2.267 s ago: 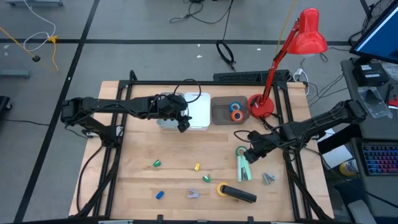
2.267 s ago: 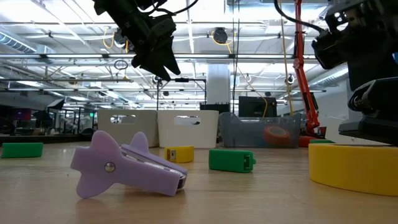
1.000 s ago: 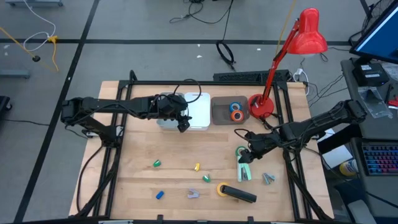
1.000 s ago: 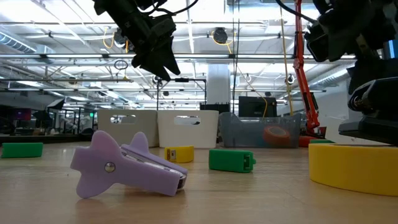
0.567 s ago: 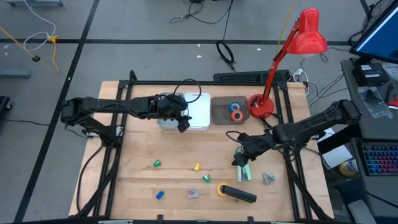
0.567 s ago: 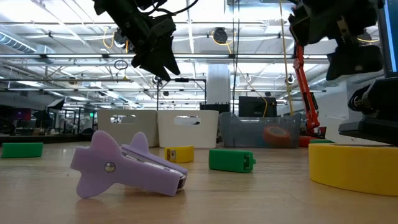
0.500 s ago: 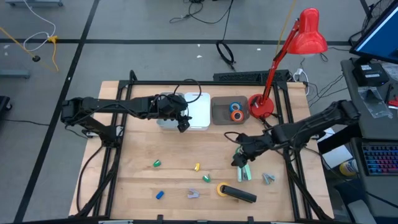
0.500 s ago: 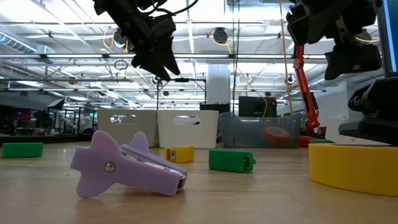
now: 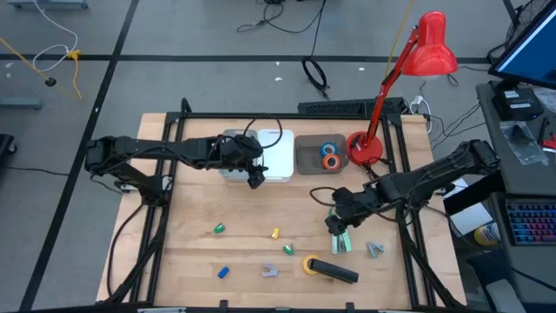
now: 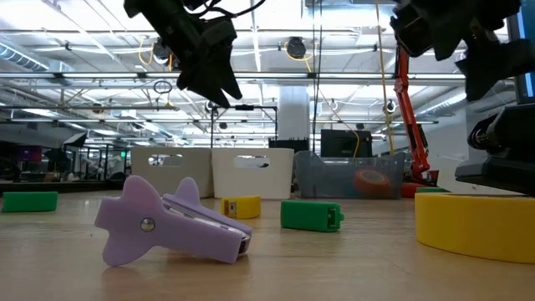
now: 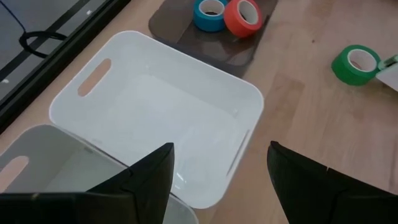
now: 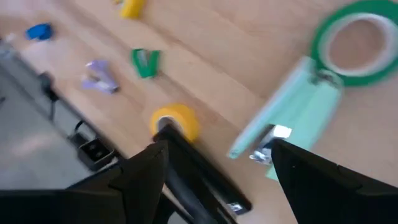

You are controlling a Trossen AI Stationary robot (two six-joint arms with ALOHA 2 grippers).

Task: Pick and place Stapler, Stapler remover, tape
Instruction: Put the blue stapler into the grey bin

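The pale wooden table (image 9: 261,217) is carrying everything, with the smooth white plastic bin (image 9: 276,155) at its far edge as the landmark. The left gripper (image 9: 254,176) is hanging at the bin's near edge, fingers (image 11: 149,180) spread apart and empty. Right of the bin, the right gripper (image 9: 334,222), fingers (image 12: 146,171) apart, is hovering over the mint-green stapler (image 9: 341,236). The long black stapler (image 9: 334,271) is lying nearer, touching the yellow tape ring (image 9: 309,263). The glossy green tape roll (image 12: 351,40) is touching the mint stapler.

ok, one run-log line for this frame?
left gripper: open, over white bin | right gripper: open, above mint-green stapler | blue and orange tape rolls: in grey tray
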